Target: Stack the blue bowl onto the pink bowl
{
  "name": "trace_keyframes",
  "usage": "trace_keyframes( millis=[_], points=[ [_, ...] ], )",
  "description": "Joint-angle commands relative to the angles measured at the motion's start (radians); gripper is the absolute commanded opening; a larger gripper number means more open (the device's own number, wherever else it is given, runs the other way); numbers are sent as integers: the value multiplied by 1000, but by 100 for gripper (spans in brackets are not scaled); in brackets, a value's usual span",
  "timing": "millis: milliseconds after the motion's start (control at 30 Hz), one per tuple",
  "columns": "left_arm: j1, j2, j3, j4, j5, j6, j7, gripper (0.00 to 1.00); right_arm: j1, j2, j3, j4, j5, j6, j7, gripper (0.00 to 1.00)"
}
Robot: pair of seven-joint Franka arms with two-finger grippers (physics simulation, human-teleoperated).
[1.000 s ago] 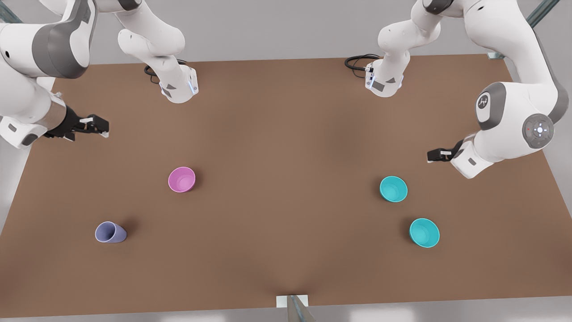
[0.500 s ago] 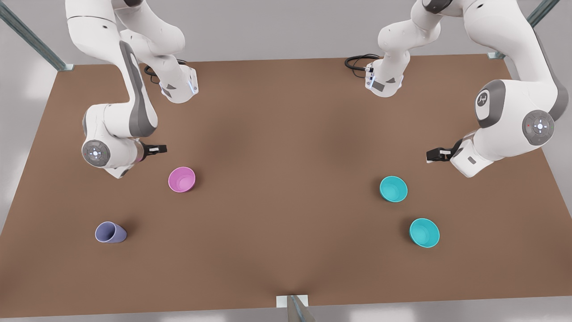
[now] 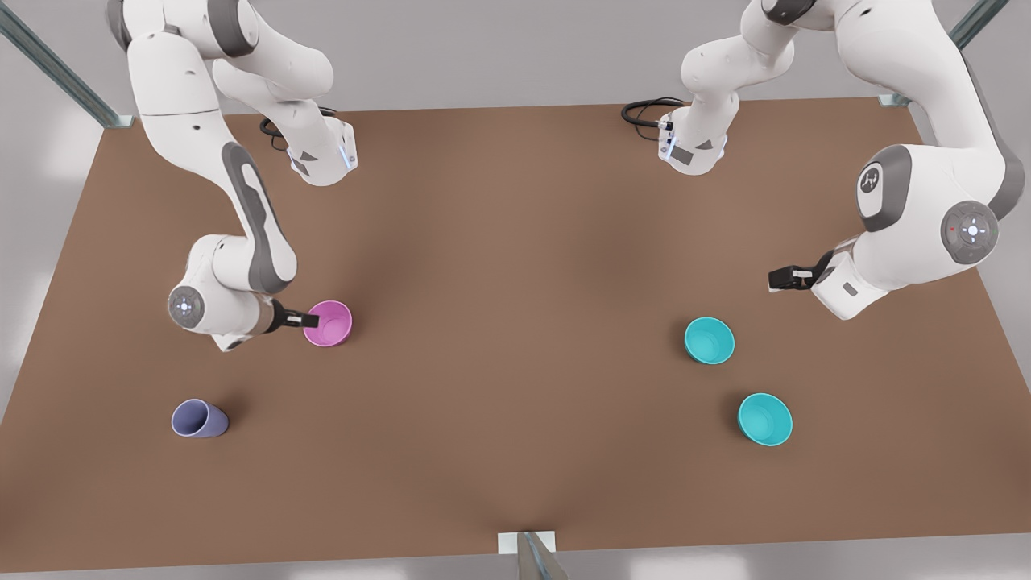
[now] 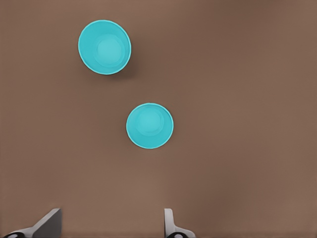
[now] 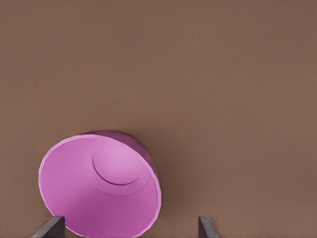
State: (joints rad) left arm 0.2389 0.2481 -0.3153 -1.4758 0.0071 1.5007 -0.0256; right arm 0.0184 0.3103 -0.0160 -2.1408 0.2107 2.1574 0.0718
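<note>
The pink bowl (image 3: 329, 323) (image 5: 101, 191) stands upright on the front view's left. My right gripper (image 3: 310, 321) (image 5: 131, 219) is open at that bowl's rim, its fingers spread wider than the near side of the bowl. The blue bowl (image 3: 709, 340) (image 4: 149, 125) sits on the front view's right, the darker of two teal bowls. Up and to the right of it in the front view, my left gripper (image 3: 780, 279) (image 4: 113, 213) hangs open, holding nothing.
The lighter turquoise bowl (image 3: 765, 419) (image 4: 104, 47) sits nearer the table's front edge, close to the blue bowl. A lavender cup (image 3: 198, 419) stands at the front left. Both arm bases (image 3: 322, 157) (image 3: 693, 149) are mounted at the back of the brown table (image 3: 515, 242).
My right arm has swung in from the front view's far left and come down to the pink bowl's rim. The left arm has barely moved. The bowls and the cup are unmoved.
</note>
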Motion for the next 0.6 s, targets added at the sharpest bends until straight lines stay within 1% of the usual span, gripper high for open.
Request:
trace_keyframes(
  millis=[0, 100, 267, 300, 333, 367, 400, 433, 467, 567],
  points=[
    [-1, -1, -1, 0, 1, -16, -4, 100, 0, 6, 1, -36, 9, 142, 57, 100],
    [0, -1, -1, 0, 2, -23, -4, 100, 2, 49, 2, -42, 9, 200, 59, 100],
    [0, 0, -1, 0, 2, -23, -4, 100, 2, 78, 7, -36, 15, 217, 59, 100],
    [-1, 0, -1, 0, 2, -23, -4, 100, 2, 84, 8, -34, 21, 217, 59, 96],
    [-1, 0, -1, 0, 2, -23, -4, 100, 2, 93, 10, -33, 22, 219, 59, 85],
    [-1, 0, -1, 0, 2, -23, -4, 100, 2, 99, 10, -31, 22, 217, 57, 69],
    [-1, 0, -1, 0, 2, -23, -4, 100, 2, 99, 11, -28, 22, 216, 57, 43],
    [-1, 2, -1, 0, 2, -23, -4, 100, 2, 99, 11, -21, 27, 208, 57, 26],
    [-1, -1, -1, 2, 2, -23, -5, 100, 2, 98, 11, -11, 30, 194, 57, 21],
    [-1, 2, -1, 0, 2, -23, -17, 100, 2, 98, 11, 54, 30, 110, 56, 21]
  ],
)
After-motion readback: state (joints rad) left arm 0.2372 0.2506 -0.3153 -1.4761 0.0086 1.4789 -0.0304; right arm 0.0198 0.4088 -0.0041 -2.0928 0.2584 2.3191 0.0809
